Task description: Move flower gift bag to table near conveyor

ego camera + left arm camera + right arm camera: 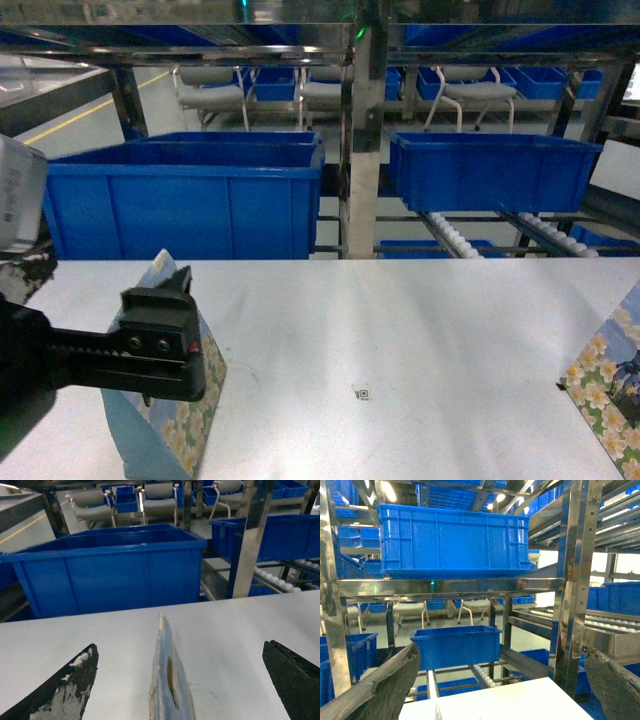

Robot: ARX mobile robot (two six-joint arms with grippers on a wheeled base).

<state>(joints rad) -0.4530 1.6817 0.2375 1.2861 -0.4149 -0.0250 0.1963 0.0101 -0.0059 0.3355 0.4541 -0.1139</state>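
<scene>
the left gripper [177,685] hangs released, its jaws straddling the top edge of the flower gift bag [170,400] standing on the table [420,330]; closing off-centre could tip the slim bag over.

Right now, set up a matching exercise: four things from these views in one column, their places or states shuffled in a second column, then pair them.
Things:
1. left tool
2. flower gift bag
3. large blue bin
4. small square marker

Places or states:
A. flat on the table, near its middle
B. open, one finger on either side of the bag's top edge
C. behind the table's far edge, on the left
D. standing upright at the table's near left

Pairs: 1-B, 2-D, 3-C, 4-A
</scene>
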